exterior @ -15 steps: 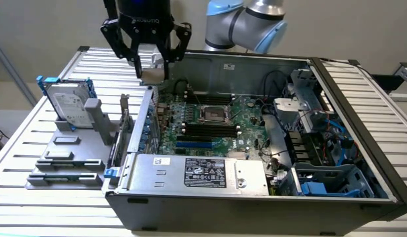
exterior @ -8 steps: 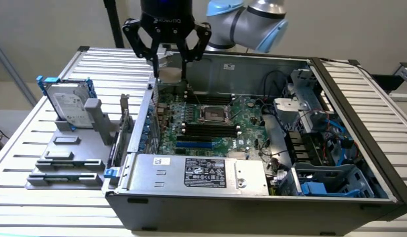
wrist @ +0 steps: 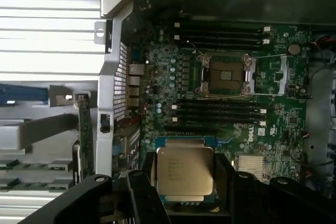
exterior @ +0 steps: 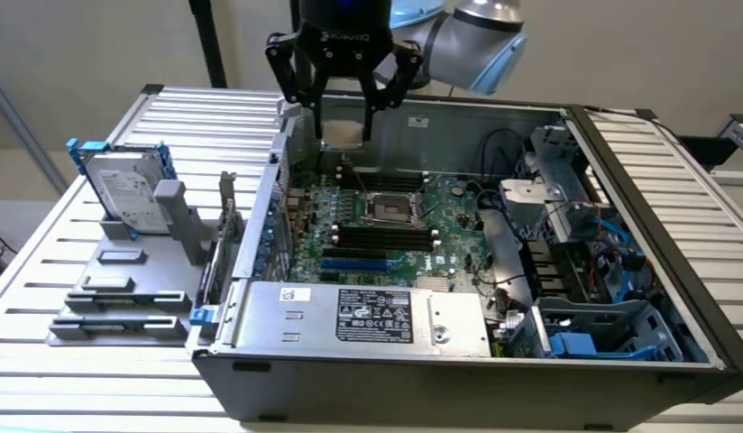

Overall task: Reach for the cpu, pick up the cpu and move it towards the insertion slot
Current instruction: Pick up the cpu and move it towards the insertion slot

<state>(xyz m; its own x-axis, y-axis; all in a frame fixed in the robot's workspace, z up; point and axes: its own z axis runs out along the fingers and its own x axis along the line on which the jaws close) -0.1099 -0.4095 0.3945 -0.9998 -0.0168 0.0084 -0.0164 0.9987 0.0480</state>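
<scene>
The black gripper, jaws clamped on the small flat silver cpu, hangs above the open case's rear edge. Keep the chip level and square to the silver-framed insertion slot while approaching.

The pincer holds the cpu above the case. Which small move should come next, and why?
Probably carry it across toward the insertion slot. The pincer grips the cpu high over the rear edge of the case, apart from the slot, whose dark centre lies bare.
</scene>
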